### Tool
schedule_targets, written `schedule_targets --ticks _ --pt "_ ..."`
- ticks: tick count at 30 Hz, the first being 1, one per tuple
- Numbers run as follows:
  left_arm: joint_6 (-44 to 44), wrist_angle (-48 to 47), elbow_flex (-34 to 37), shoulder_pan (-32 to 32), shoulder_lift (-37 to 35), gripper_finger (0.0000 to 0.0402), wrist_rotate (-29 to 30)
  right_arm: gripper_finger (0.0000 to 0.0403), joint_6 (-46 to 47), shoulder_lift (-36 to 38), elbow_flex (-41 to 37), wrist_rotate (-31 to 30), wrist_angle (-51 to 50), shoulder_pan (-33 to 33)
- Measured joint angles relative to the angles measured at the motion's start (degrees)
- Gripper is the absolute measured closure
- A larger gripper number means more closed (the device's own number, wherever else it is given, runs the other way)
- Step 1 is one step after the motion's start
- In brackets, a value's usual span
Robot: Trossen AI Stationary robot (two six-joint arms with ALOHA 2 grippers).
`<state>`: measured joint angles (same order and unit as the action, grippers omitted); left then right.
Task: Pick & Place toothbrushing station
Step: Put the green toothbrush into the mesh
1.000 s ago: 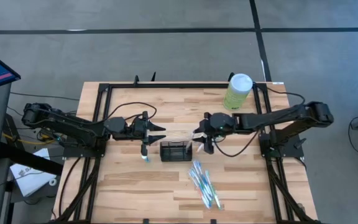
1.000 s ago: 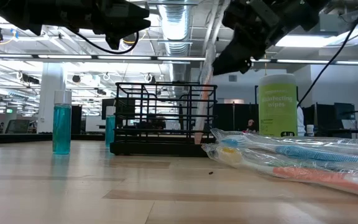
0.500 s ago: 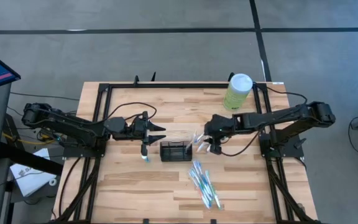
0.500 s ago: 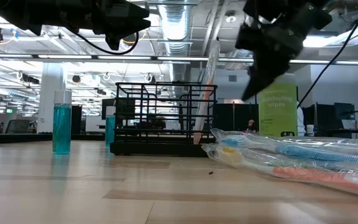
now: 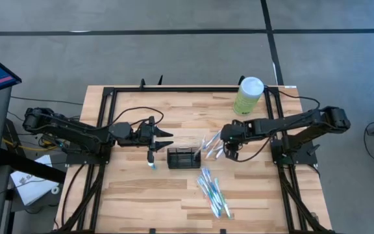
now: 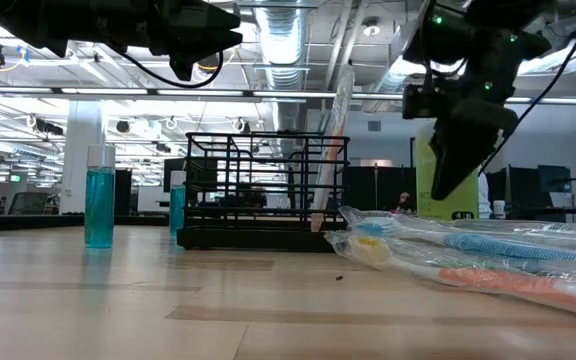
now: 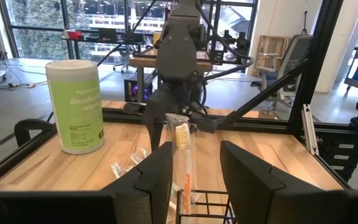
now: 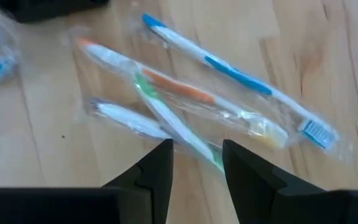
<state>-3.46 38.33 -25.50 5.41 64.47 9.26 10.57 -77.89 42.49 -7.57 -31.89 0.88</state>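
Black right gripper (image 5: 229, 151) lowered over the toothbrushes, apparently empty

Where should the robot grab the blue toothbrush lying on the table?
Probably around the middle of the blue toothbrush's handle, coming straight down from above. It lies flat on the table in a clear wrapper, long and thin, so the right gripper, open above the pile, should close across its narrow width.
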Motion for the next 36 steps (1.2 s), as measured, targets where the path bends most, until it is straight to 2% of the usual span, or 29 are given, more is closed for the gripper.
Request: schedule_targets --ticks 13,17,21,36 --pt "0.0 0.0 0.0 -0.02 0.0 0.0275 0.24 0.0273 -1.26 -0.02 -3.45 -0.02 -2.22 3.92" --pt "0.0 0.0 0.0 -0.01 0.0 0.0275 0.22 0.0273 -1.86 -0.04 -3.55 -0.18 -1.74 3.92" --pt "0.0 0.01 0.0 -0.01 0.0 0.0275 0.2 0.0273 -2.96 -0.38 -3.55 -2.96 -1.74 3.92" --pt "0.0 0.02 0.0 -0.02 0.0 0.0275 0.01 0.0273 -3.48 -1.14 -3.51 -3.01 -1.37 3.91"
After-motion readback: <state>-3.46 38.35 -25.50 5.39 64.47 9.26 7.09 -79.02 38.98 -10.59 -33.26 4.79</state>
